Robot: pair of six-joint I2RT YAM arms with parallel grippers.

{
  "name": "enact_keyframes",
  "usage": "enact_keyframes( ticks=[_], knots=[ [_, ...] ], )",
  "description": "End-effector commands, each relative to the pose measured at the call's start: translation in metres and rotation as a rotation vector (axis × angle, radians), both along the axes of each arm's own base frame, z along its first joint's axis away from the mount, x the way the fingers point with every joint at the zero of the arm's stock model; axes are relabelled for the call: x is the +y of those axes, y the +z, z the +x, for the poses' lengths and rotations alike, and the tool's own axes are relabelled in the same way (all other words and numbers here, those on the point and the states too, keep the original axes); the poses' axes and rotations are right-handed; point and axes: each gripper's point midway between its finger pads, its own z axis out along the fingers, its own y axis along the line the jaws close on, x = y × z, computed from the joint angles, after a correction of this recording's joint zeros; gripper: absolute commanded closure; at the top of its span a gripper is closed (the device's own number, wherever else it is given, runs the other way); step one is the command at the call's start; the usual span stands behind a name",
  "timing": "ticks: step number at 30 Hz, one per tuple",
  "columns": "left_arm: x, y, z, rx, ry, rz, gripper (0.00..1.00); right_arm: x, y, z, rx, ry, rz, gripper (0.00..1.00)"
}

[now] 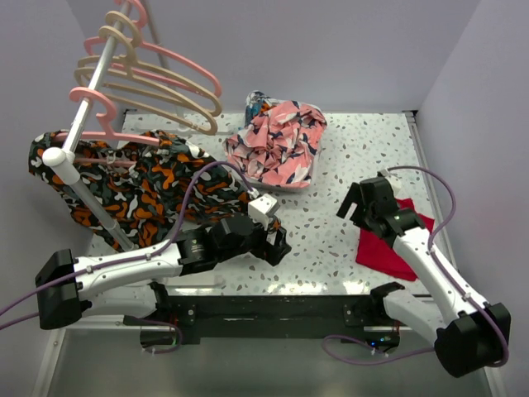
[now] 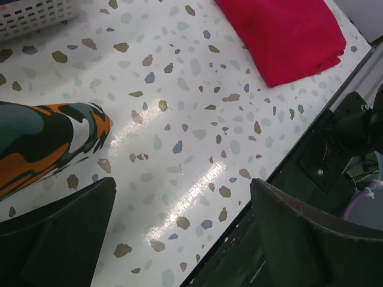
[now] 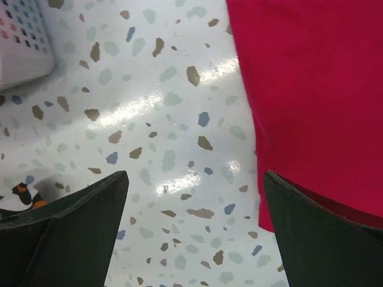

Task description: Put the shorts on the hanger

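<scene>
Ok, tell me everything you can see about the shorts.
The shorts are soft salmon-pink fabric printed with navy and white leaf-like shapes. They lie crumpled in a heap at the far middle of the table, seemingly piled in a white basket whose rim shows under their near edge. Neither the left hand nor the right hand, both open, touches them.

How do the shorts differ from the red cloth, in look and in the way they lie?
The shorts are pink with a navy and white print; the red cloth is plain. The shorts lie bunched in a white basket; the red cloth lies flat on the table. Both are fabric, and neither is held.
</scene>
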Motion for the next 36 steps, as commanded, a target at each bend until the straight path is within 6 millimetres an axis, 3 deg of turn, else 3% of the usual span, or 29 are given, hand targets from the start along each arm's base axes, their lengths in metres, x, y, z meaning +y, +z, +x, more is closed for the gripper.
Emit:
enact_keyframes(
  ticks=[1,3,4,5,6,7,8,9,10,11,12,14,16,17,18,23,27,31,36],
  knots=[
    [-0.006,0.012,0.006,-0.043,-0.001,-0.035,0.0,0.028,0.038,0.045,-0.13,0.089,0.061,0.02],
    [-0.008,0.008,0.005,-0.043,-0.016,-0.021,0.0,0.049,0.062,0.071,-0.204,0.16,0.116,0.02],
    [-0.009,0.007,0.004,-0.046,-0.03,-0.016,0.0,0.06,0.049,0.085,-0.167,0.195,0.122,0.02],
    [-0.009,0.006,0.004,-0.043,-0.03,-0.011,0.0,0.068,0.054,0.098,-0.179,0.223,0.139,0.02],
    [-0.01,0.004,0.004,-0.041,-0.029,-0.003,0.0,0.075,0.072,0.117,-0.215,0.242,0.136,0.02],
    [-0.01,0.002,0.004,-0.038,-0.034,0.001,0.0,0.077,0.073,0.13,-0.216,0.246,0.131,0.02],
    [-0.011,0.0,0.004,-0.033,-0.037,0.008,0.0,0.08,0.059,0.15,-0.194,0.245,0.129,0.02],
    [-0.011,0.0,0.003,-0.033,-0.041,0.011,0.0,0.089,0.077,0.168,-0.24,0.265,0.175,0.02],
    [-0.012,-0.001,0.003,-0.032,-0.044,0.017,0.0,0.081,0.08,0.186,-0.263,0.239,0.199,0.03],
    [-0.012,0.0,0.003,-0.03,-0.047,0.018,0.0,0.084,0.071,0.21,-0.281,0.228,0.24,0.04],
    [-0.012,-0.001,0.003,-0.03,-0.047,0.02,0.0,0.083,0.083,0.229,-0.323,0.208,0.253,0.04],
    [-0.012,0.001,0.003,-0.033,-0.05,0.019,0.0,0.081,0.075,0.269,-0.33,0.181,0.289,0.08],
    [-0.013,0.004,0.003,-0.04,-0.057,0.016,0.0,0.089,0.067,0.289,-0.315,0.19,0.316,0.11],
    [-0.014,0.005,0.003,-0.041,-0.061,0.014,0.0,0.092,0.078,0.301,-0.348,0.191,0.331,0.12],
    [-0.015,0.007,0.003,-0.043,-0.063,0.012,0.0,0.095,0.06,0.311,-0.328,0.182,0.337,0.12],
    [-0.017,0.012,0.004,-0.054,-0.073,0.027,0.0,0.098,0.057,0.334,-0.365,0.154,0.366,0.21],
    [-0.014,0.007,0.005,-0.055,-0.07,0.046,0.0,0.092,0.064,0.335,-0.391,0.13,0.343,0.32],
    [-0.015,0.006,0.004,-0.051,-0.072,0.04,0.0,0.084,0.078,0.33,-0.416,0.123,0.303,0.32],
    [-0.016,0.006,0.004,-0.052,-0.077,0.042,0.0,0.082,0.081,0.324,-0.411,0.141,0.268,0.31]
  ],
)
